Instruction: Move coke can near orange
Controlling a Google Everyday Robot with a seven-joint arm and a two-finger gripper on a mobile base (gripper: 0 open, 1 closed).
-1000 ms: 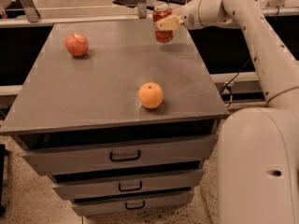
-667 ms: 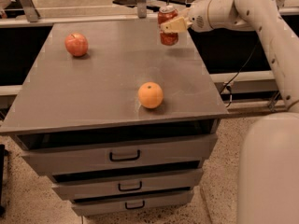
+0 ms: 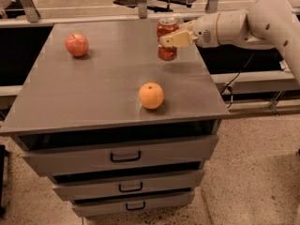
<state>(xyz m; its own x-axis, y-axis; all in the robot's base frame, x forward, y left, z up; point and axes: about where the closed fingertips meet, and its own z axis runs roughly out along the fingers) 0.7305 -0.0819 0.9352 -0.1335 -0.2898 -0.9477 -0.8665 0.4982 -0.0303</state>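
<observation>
The red coke can [image 3: 166, 40] with a silver top is upright, held just above the grey cabinet top [image 3: 103, 88] at its far right. My gripper [image 3: 172, 38] reaches in from the right and is shut on the can's middle. The orange [image 3: 151, 95] lies on the cabinet top nearer the front edge, a good way in front of the can and slightly left of it.
A reddish apple [image 3: 77, 44] lies at the far left of the cabinet top. Below the top are three drawers with dark handles [image 3: 125, 157]. My white arm [image 3: 253, 25] spans the right side. A rail and dark gap run behind the cabinet.
The arm has shifted the can slightly towards the front of the cabinet top, closer to the orange. The fruits have not moved.
</observation>
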